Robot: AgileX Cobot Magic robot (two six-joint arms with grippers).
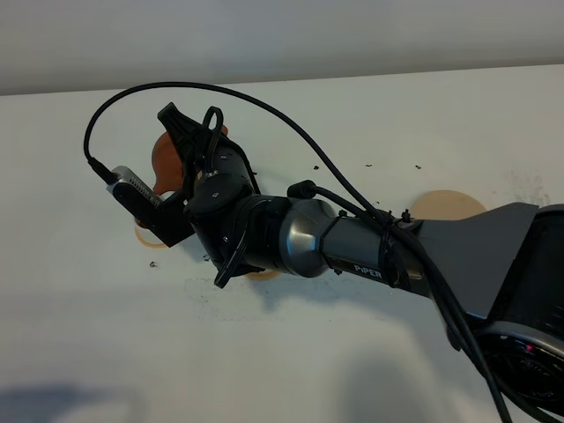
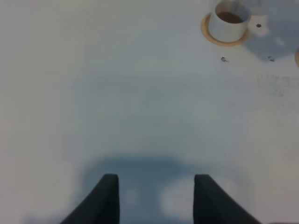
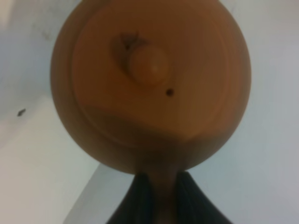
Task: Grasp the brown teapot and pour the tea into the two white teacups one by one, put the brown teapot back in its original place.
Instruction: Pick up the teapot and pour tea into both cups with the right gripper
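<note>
The brown teapot (image 3: 152,84) fills the right wrist view from above, knobbed lid up. My right gripper (image 3: 161,189) is shut on its handle. In the exterior high view the right arm reaches across to the left, with the right gripper (image 1: 190,134) holding the teapot (image 1: 162,155) above the table. In the left wrist view one white teacup (image 2: 227,23) holds dark tea (image 2: 230,17) and stands on an orange-tan coaster. My left gripper (image 2: 156,198) is open and empty, far from that cup. The second teacup is hidden. The pale beige disc (image 1: 448,207) lies bare at right.
An orange-tan coaster edge (image 1: 146,239) shows under the right wrist camera, and another coaster edge (image 1: 264,275) shows under the arm. Small dark specks lie scattered on the white table (image 1: 291,352). A black cable loops over the right arm.
</note>
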